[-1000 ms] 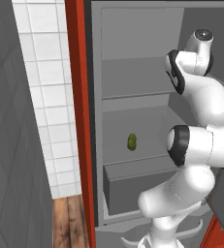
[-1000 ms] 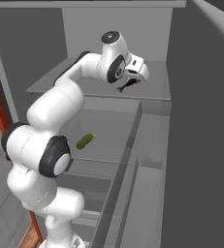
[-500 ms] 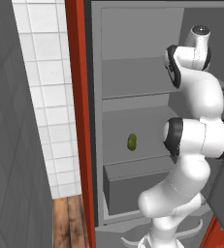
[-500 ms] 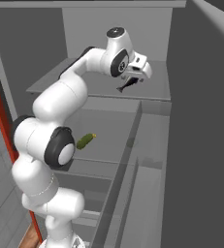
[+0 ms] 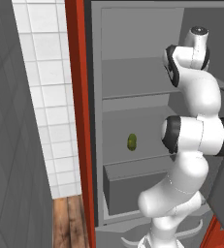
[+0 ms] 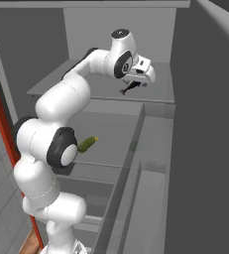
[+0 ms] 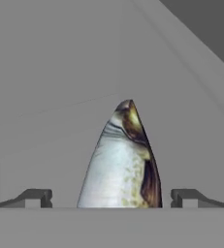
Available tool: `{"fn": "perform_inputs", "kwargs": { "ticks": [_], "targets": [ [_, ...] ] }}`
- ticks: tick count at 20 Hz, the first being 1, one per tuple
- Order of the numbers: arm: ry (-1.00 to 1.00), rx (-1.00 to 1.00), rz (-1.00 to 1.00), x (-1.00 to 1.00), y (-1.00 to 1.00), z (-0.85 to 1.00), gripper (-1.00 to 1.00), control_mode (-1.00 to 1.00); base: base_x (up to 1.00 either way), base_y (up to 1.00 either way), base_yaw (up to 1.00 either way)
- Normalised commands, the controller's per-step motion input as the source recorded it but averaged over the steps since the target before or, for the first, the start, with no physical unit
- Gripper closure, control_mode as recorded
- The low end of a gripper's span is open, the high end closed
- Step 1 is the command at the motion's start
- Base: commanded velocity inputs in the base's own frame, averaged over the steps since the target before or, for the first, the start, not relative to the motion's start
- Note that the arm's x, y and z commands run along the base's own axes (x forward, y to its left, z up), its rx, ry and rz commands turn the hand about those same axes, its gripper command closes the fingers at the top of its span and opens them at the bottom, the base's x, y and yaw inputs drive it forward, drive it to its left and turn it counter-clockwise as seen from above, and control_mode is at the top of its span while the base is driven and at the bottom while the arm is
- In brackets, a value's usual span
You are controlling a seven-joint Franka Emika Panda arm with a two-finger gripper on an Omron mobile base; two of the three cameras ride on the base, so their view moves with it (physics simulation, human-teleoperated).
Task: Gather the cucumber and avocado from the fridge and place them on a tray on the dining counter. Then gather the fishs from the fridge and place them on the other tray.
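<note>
Fish-gathering step, as judged: the pincer (image 7: 111, 197) stands wide open with a fish (image 7: 120, 160) between its fingertips (image 7: 36, 196), neither tip touching it; the fish lies on the upper fridge shelf (image 6: 155, 94), where the pincer reaches in the right base view. The next move calls for closing squarely on the tapering, pale, speckled body with its dark-edged side, probably slick. A small green cucumber (image 5: 132, 142) lies on the grey middle shelf (image 5: 142, 156), not yet collected.

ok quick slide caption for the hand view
Open gripper straddling a fish on the grey fridge shelf, fingertips either side.
</note>
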Motion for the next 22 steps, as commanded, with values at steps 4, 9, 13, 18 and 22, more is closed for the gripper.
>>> {"fn": "perform_inputs", "kwargs": {
  "ticks": [4, 9, 13, 18, 22],
  "targets": [
    [0.00, 0.00, 0.00, 0.00, 0.00, -0.04, 1.00, -1.00, 0.00, 0.00, 0.00],
    [0.00, 0.00, 0.00, 0.00, 0.00, 0.00, 1.00, -1.00, 0.00, 0.00, 0.00],
    [-0.04, 0.00, 0.00, -0.28, 0.01, 0.00, 1.00, -1.00, 0.00, 0.00, 0.00],
    [-0.20, 0.00, 0.00, -0.60, 0.14, -0.09, 1.00, -1.00, 0.00, 0.00, 0.00],
    [-0.24, 0.00, 0.00, -0.81, 0.29, 0.04, 1.00, -1.00, 0.00, 0.00, 0.00]
  ]
}}
